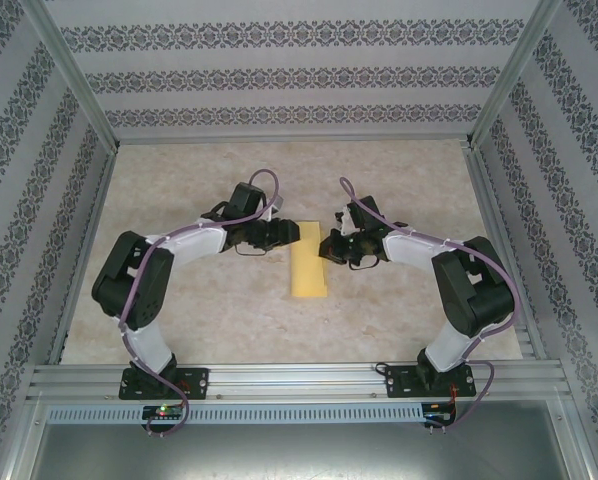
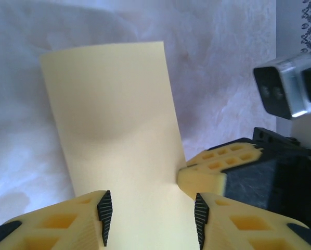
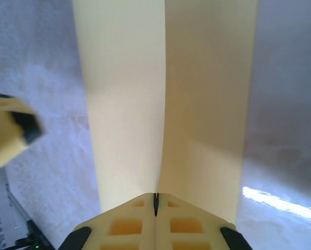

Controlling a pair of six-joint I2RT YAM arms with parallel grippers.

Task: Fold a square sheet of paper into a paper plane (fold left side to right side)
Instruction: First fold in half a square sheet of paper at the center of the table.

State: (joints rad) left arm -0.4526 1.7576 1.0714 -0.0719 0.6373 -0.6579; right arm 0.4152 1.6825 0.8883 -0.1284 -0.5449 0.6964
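Observation:
The square sheet of paper (image 1: 309,262) lies at the table's centre as a narrow yellow strip, folded lengthwise. My left gripper (image 1: 285,236) hovers at its far left edge, open. In the left wrist view the paper (image 2: 114,120) runs under the gap between the left gripper's (image 2: 151,216) spread pads. My right gripper (image 1: 330,246) meets the strip's right edge. Its jaws are closed in the right wrist view, with the right gripper (image 3: 156,200) pinching the paper (image 3: 124,94) where the folded-over layer's free edge runs into it. The right fingertip (image 2: 207,174) dents the paper's edge.
The beige marbled table (image 1: 179,310) is ringed by patterned walls and an aluminium frame (image 1: 299,380) at the near edge. Both arms bend inward toward the centre, and the left gripper's finger (image 3: 12,130) shows blurred at the left of the right wrist view.

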